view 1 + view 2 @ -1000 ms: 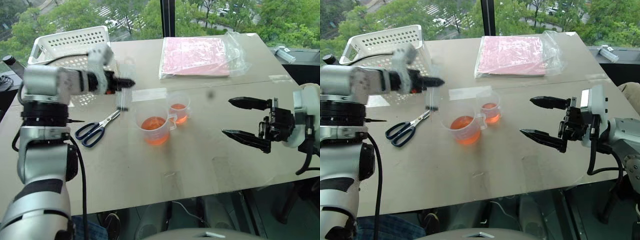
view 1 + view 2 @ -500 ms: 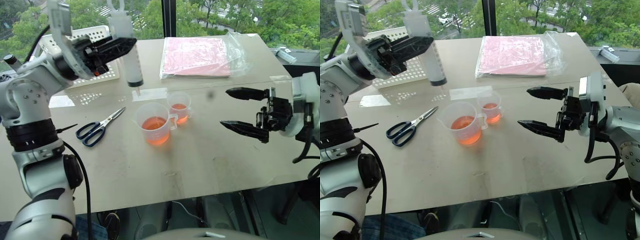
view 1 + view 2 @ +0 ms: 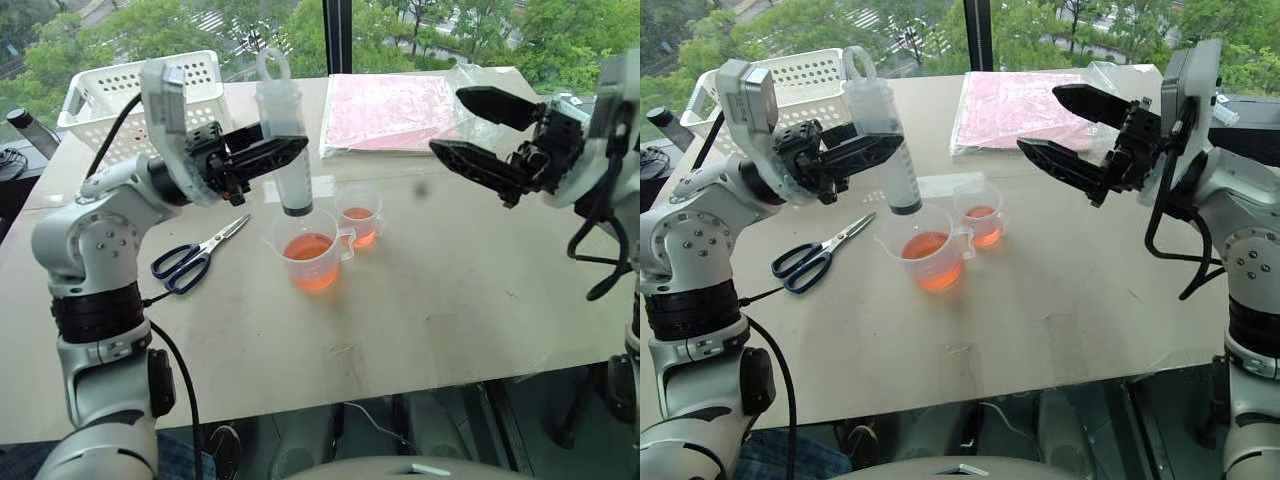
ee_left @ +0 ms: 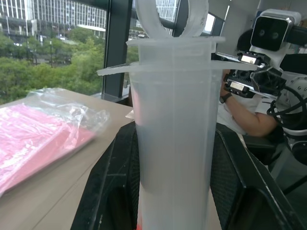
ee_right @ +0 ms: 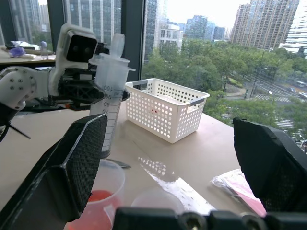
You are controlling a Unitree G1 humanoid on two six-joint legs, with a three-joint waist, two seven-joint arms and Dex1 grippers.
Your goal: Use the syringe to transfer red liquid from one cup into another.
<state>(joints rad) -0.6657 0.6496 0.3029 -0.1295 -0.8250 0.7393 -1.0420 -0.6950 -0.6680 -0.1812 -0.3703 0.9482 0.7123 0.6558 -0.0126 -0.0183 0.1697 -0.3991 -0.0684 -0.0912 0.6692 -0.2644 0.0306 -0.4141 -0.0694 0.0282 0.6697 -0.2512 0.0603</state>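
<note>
Table-top — left pincer (image 3: 285, 150) clamps syringe (image 3: 285, 150) upright; right pincer (image 3: 478, 135) gapes.

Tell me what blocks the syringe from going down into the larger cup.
Nothing visible. The left pincer holds the syringe upright, nozzle just above the larger cup; only air lies between it and the red liquid.

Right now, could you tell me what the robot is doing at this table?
The left gripper is shut on the syringe, holding it upright with its nozzle just above the larger cup of red liquid. The smaller cup beside it also holds some red liquid. The right gripper hangs open above the table, holding nothing. Scissors lie on the table near a white basket.
</note>
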